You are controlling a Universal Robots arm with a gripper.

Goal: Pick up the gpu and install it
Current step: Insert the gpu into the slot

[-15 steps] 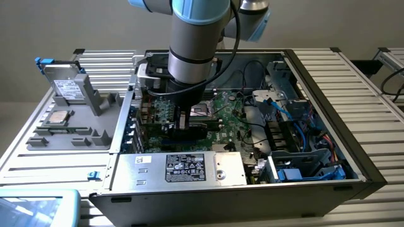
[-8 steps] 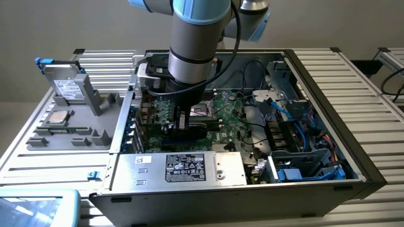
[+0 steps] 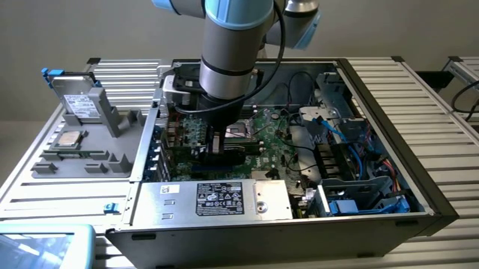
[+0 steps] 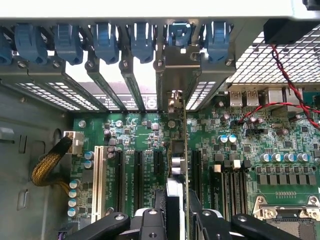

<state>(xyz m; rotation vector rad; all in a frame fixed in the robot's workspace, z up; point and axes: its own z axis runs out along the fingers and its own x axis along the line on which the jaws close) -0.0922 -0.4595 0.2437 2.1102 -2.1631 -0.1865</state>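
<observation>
Tool (image 4: pixel 176 212) fingers are clamping one thin, edge-on gpu (image 4: pixel 179 155) over the green motherboard (image 4: pixel 240 160) beside three black slots.

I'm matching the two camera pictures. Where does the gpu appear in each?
Exterior view: the gpu stands on edge under the tool, over the green motherboard inside the open case.
Wrist view: the gpu is seen edge-on, running from the tool to the rear slot brackets.
Shared landmark: the green motherboard.
</observation>
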